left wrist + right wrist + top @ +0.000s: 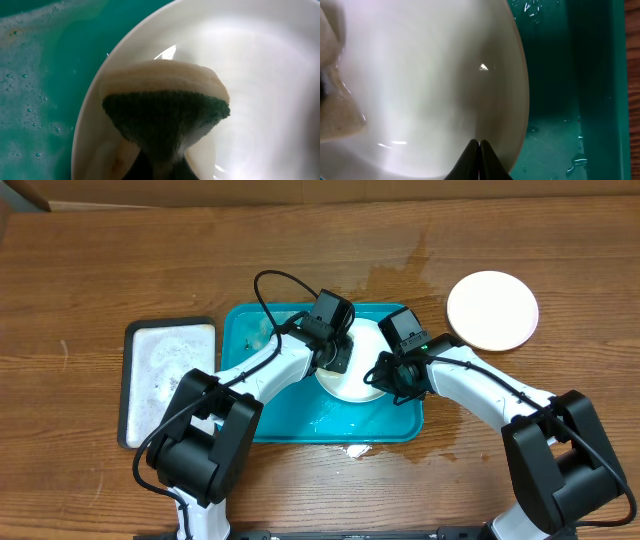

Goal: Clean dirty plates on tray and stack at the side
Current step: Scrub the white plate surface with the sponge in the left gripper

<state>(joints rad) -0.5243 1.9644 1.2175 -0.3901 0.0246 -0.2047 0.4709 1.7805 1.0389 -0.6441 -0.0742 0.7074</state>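
My left gripper [159, 167] pinches the sponge [165, 110], held against the plate [260, 75] in the tray [290, 420]. My right gripper [479, 159], fingers pressed together, bears down just inside the plate's rim. The plate's middle lies right of the sponge, so the left arm is nearer.

A plate [345, 388] is set in the tray [400, 415] at the middle of the table [100, 270], and a sponge [165, 110] is laid on it. A smaller tray [170, 380] is placed just left of the tray. A second plate [492, 310] is set on the table to the right, apart.
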